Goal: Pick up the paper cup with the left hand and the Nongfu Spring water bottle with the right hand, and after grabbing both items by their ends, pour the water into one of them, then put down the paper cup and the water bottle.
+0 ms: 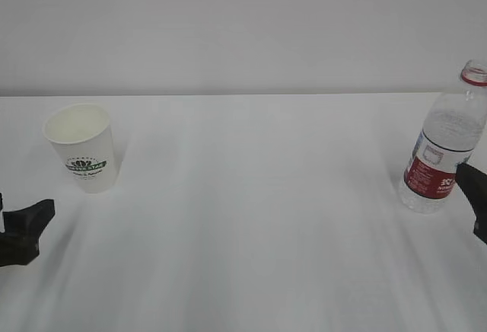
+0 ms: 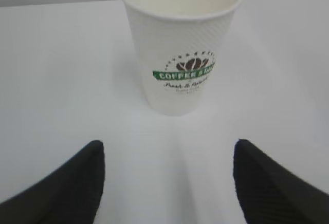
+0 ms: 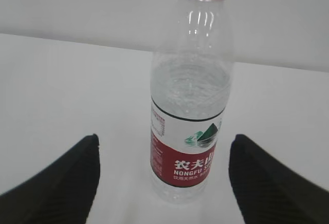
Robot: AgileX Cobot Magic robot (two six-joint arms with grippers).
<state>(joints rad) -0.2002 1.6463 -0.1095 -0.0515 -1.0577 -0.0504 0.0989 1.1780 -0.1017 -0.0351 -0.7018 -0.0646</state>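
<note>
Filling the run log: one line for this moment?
left hand open, short of paper cup | right hand open, short of Nongfu Spring water bottle | both upright, ungrasped

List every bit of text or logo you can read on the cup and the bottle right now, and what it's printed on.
"COFFEE", then a blurred word: green band on the paper cup, under a coffee-bean logo.
Script line below the band and arc of lettering above the logo: too blurred to read.
"农夫山", next character cut off by the curve: red label of the Nongfu Spring water bottle.
"NONGFU S…": same label, beneath.
Small print on the label's left edge: unreadable.
</note>
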